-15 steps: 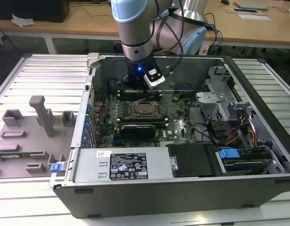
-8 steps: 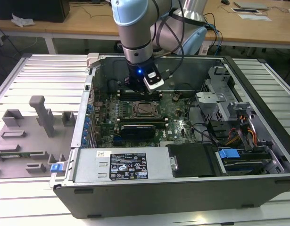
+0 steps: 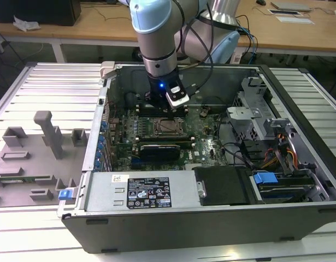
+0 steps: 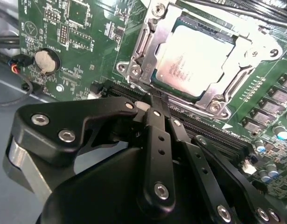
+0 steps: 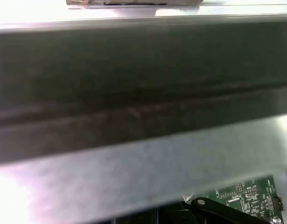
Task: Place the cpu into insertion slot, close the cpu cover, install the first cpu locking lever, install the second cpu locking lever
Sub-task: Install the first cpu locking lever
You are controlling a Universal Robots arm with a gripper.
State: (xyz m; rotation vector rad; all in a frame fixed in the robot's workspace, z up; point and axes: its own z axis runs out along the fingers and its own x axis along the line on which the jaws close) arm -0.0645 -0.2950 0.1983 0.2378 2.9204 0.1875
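While its black metal fingers are pressed together with nothing visible between them, the gripper hangs low over the green circuit board. Its tips are just at the near rim of the insertion slot. Long black memory slots run crosswise beneath the fingers. In the second wrist view the cpu cover lies straight ahead of the tips, along the line the fingers point. It is a thin, bright steel frame that appears to lie flat over the socket. Its square window shows the cpu, a smooth, pale silvery plate seated level. Whether either locking lever is latched I cannot tell. In the exterior view the socket sits mid-board inside the open grey computer case, directly below the arm's wrist.
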